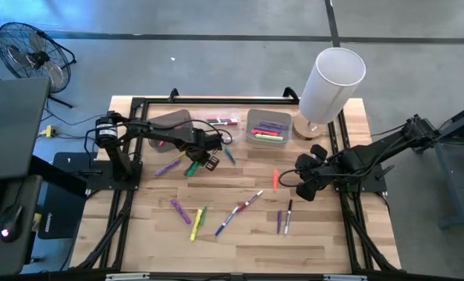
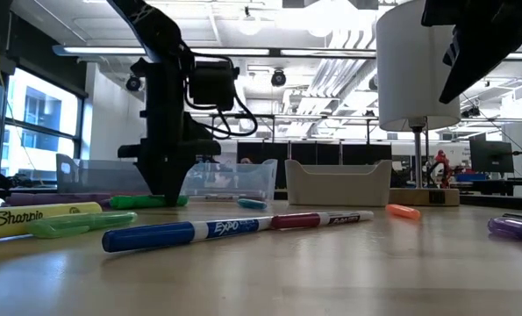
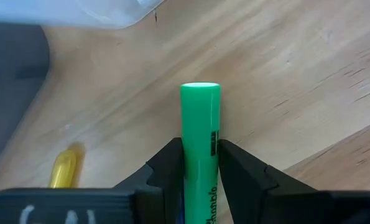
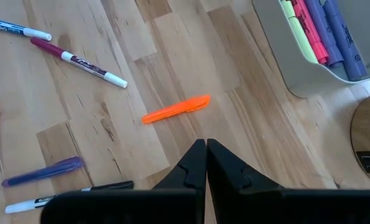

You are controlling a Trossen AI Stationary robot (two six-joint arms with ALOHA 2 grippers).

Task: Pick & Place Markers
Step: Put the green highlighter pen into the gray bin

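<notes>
Markers lie scattered over the wooden table (image 1: 239,250). My left gripper (image 3: 200,146) points straight down just left of the table's middle (image 1: 207,160) and is shut on a green marker (image 1: 192,168), also seen level in the low view (image 2: 146,201). My right gripper (image 4: 205,144) hangs shut and empty above the table's right side (image 1: 303,186), just short of an orange marker (image 4: 175,109). A blue pen (image 2: 190,233) and a dark red pen (image 2: 322,219) lie end to end near the middle. My left gripper pinches the green marker's barrel (image 3: 200,127) between its two fingers (image 3: 169,163), a short way back from one flat end (image 3: 200,88). The fingers come from above and lie across the marker. The marker lies level at the tabletop, as the low view shows.
At the far edge stand a clear bin (image 1: 217,121) and a grey bin (image 1: 268,126), both with markers inside, beside a tall white cylinder (image 1: 331,78). Purple (image 1: 179,209), yellow (image 1: 194,226) and black (image 1: 288,212) markers lie toward the near edge.
</notes>
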